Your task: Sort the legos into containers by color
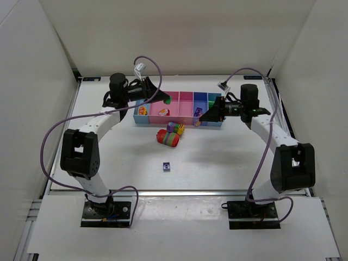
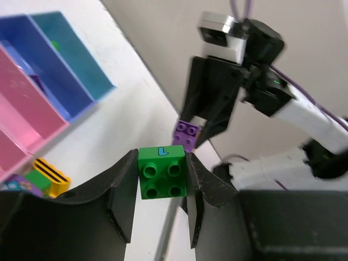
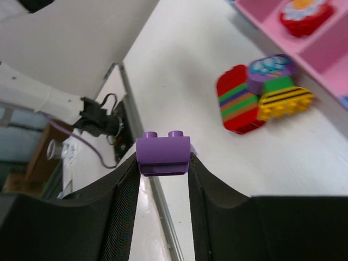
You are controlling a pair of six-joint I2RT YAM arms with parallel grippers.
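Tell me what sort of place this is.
Probably a robot lab test booth: plain white panels wall in a white table, a left arm and a right arm are bolted at its near edge, and toy legos lie by a row of containers.

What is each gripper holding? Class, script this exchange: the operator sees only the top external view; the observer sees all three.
Observer: The left gripper is shut on a green brick with four studs and a small blue mark.
Operator: And the right one?
Observer: The right gripper is shut on a purple brick, with two studs showing on top.
Operator: Is the loose yellow brick plain?
Observer: No, it carries black stripes across its top.
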